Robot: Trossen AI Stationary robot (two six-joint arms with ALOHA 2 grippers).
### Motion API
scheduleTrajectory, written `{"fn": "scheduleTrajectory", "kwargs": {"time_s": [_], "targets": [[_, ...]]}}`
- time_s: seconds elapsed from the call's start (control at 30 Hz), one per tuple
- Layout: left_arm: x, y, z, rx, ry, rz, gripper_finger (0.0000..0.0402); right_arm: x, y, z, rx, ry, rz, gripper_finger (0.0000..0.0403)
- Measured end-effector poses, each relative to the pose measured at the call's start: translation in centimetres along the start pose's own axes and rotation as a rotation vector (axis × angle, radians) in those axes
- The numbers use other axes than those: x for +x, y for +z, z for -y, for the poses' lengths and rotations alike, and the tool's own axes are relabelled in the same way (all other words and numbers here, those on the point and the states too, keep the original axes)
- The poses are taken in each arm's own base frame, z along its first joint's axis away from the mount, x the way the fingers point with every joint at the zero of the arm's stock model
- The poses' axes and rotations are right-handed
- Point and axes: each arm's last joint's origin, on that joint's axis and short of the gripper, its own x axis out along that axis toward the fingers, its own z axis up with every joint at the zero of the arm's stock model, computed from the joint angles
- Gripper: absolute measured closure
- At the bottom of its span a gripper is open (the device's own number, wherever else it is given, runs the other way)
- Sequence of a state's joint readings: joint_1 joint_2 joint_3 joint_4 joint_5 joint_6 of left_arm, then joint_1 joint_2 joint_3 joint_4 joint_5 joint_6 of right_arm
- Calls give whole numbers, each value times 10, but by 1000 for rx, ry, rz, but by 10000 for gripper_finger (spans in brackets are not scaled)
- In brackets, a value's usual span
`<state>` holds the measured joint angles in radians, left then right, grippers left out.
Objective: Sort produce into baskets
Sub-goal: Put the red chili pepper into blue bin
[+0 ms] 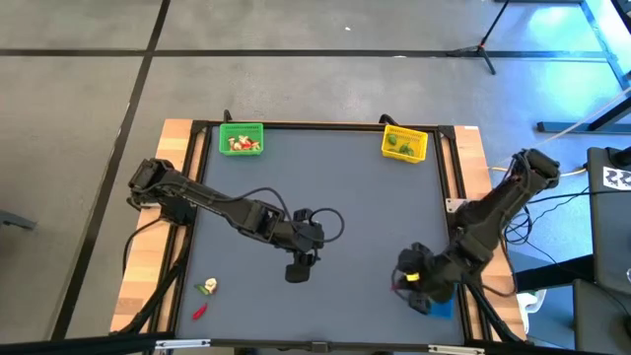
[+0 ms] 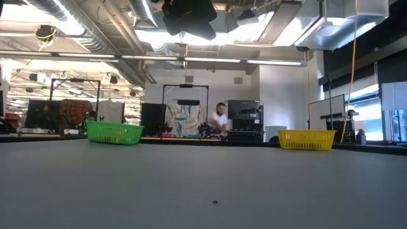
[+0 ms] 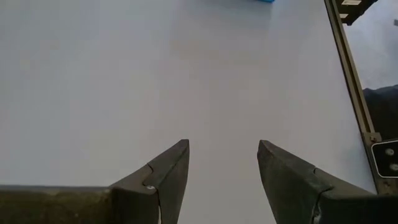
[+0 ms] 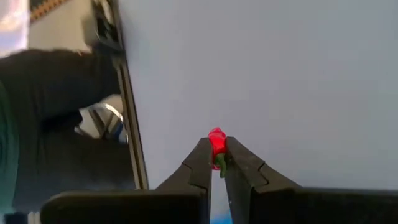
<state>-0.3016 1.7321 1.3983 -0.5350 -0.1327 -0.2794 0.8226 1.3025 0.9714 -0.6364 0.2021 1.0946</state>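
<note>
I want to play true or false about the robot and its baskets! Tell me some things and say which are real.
1. The right end effector pinches a red chili piece. True.
2. The left end effector holds a mushroom. False: it is open and empty.
3. The green basket has produce inside. True.
4. The yellow basket is tipped over. False: it stands upright.
5. Three loose pieces lie near the table's front left corner. True.
</note>
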Motion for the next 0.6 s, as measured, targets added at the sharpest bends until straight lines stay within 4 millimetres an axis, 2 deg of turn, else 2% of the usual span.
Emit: {"fn": "scheduleTrajectory", "kwargs": {"time_s": [0.13, 0.4, 0.6], "targets": [[0, 0, 0, -1, 8, 2, 215, -5, -24, -1, 112, -49, -109, 379], [0, 0, -1, 0, 47, 14, 215, -15, -56, -9, 269, -63, -171, 379], [0, 1, -2, -1, 57, 16, 215, -20, -77, -2, 377, -200, -203, 379]]}}
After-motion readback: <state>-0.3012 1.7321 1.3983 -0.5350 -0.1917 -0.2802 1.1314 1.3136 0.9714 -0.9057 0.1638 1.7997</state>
